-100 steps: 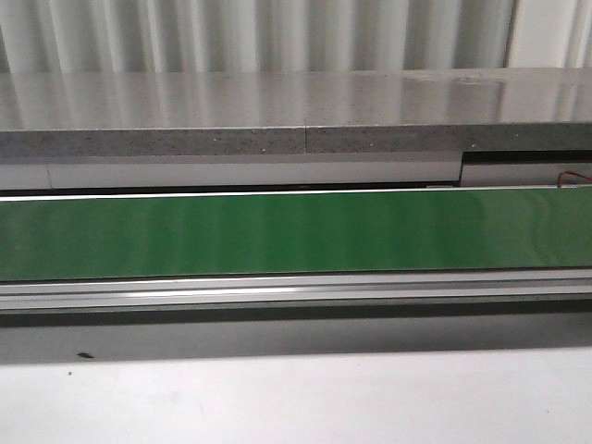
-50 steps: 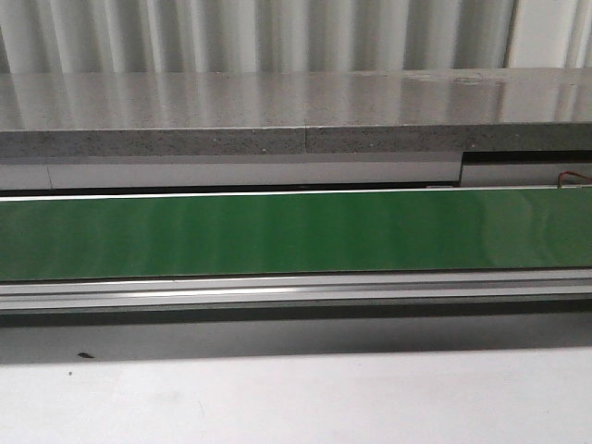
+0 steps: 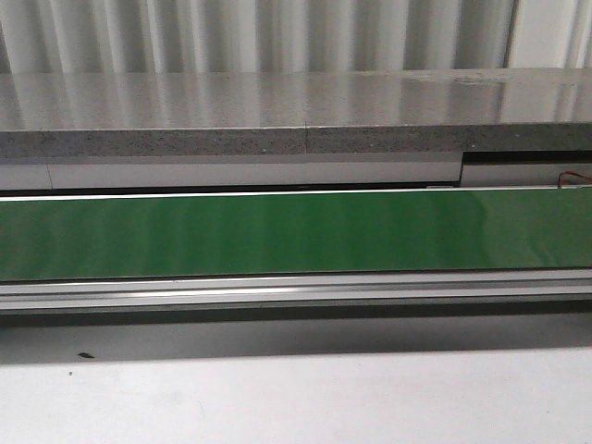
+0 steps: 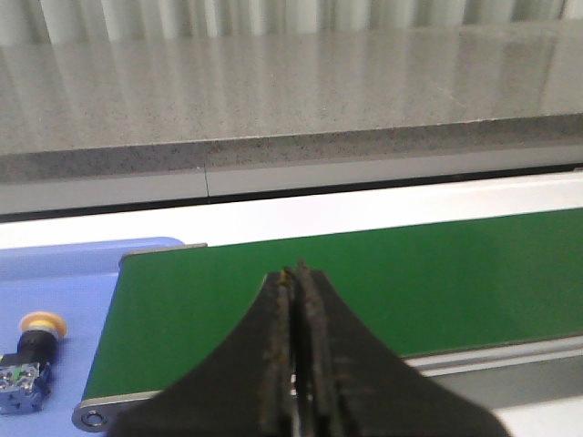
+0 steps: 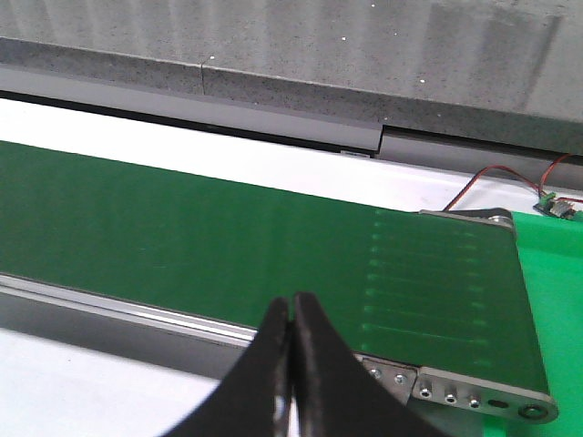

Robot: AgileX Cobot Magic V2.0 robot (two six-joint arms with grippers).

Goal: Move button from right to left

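Observation:
The button (image 4: pixel 30 353), with a yellow cap, black collar and blue-grey block, lies on its side on a blue mat (image 4: pixel 55 300) just past the end of the green belt (image 4: pixel 383 273). Only the left wrist view shows it. My left gripper (image 4: pixel 297 270) is shut with nothing in it, hovering over the belt's near edge, well apart from the button. My right gripper (image 5: pixel 292 300) is shut and empty too, above the near rail of the belt (image 5: pixel 228 237) close to its other end. Neither gripper appears in the front view, where the belt (image 3: pixel 296 231) is bare.
A grey stone ledge (image 3: pixel 296 111) runs behind the belt. An aluminium rail (image 3: pixel 296 291) borders its front, with white table (image 3: pixel 296 398) nearer me. A green mat (image 5: pixel 556 291) and red wires (image 5: pixel 496 177) lie past the belt's right end, beside the roller bracket (image 5: pixel 474 396).

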